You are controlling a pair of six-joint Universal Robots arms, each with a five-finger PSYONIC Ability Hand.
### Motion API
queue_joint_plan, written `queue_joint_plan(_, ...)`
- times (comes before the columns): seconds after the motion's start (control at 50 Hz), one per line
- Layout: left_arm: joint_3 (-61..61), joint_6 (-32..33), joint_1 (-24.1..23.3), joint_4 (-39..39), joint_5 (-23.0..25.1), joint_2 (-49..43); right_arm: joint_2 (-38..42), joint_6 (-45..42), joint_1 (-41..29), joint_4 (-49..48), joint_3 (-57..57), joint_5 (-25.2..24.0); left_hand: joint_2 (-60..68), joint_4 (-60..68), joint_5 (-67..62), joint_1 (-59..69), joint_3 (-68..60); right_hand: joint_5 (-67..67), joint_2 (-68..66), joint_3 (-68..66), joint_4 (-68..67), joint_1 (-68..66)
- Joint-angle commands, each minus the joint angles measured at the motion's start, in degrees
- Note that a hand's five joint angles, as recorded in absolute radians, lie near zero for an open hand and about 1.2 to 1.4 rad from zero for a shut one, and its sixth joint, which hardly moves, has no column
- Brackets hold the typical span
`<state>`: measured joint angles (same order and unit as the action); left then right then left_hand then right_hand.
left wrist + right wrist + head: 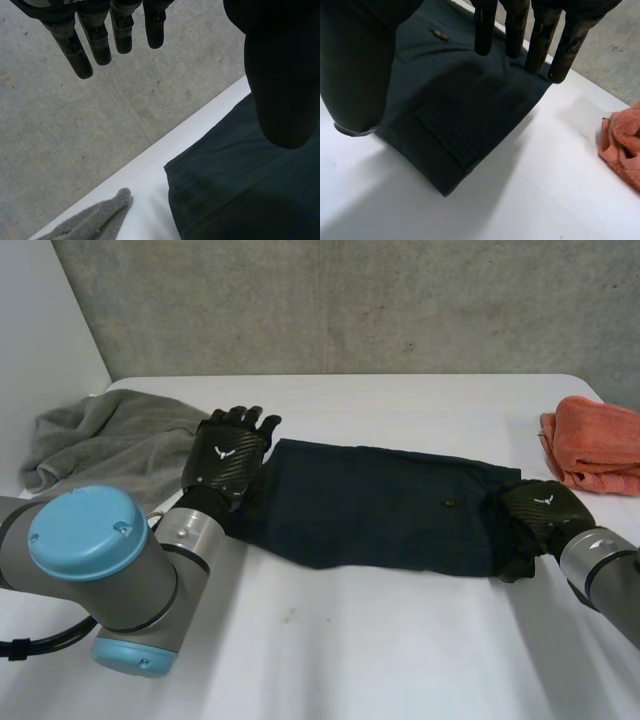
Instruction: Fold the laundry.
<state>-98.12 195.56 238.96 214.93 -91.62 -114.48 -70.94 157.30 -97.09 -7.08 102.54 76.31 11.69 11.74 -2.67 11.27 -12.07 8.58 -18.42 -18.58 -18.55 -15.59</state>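
Two hands are flanking the dark garment (pixel 380 510), which is lying flat across the middle of the worktop (pixel 350 640) from 9 to 3 o'clock. The left hand (pixel 228 455) is holding its fingers (pixel 97 42) straight and slightly spread over the 9 o'clock end, and the right hand (pixel 540 508) is holding its fingers (pixel 540 45) straight over the 3 o'clock end, neither pinching anything. We are judging the cloth soft, light and limp, likely to sag, so we are favouring pinches at the end corners. We are reading no brand or writing, only seeing a small button (pixel 439 35) and a pale emblem (pixel 222 451) on each hand.

Table (pixel 400 640) holds dark garment (pixel 370 505), grey towel (pixel 110 435), orange cloth (pixel 600 445).
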Motion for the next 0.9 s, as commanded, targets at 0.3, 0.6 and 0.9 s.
queue_joint_plan(0.3,-0.05,0.17,0.36,0.05,-0.14,-1.01,8.63,-1.55,0.06,-7.86,-2.78,0.77,-0.47,-0.51,1.45,-0.04,0.85,61.42,-61.58,-61.42,-61.45,-64.41)
queue_joint_plan(0.6,-0.58,0.09,0.36,-1.36,-0.22,0.57,1.95,-25.97,10.43,-0.66,-4.27,2.62,-0.47,-0.51,1.45,-0.04,0.85,61.42,-61.58,-61.42,-61.45,-64.41)
queue_joint_plan(0.9,-0.40,0.26,0.80,-1.62,-0.84,3.21,5.80,-34.07,-17.85,-4.52,-18.86,0.78,-0.47,-0.51,1.45,-0.04,0.85,61.42,-61.58,-61.42,-61.45,-64.41)
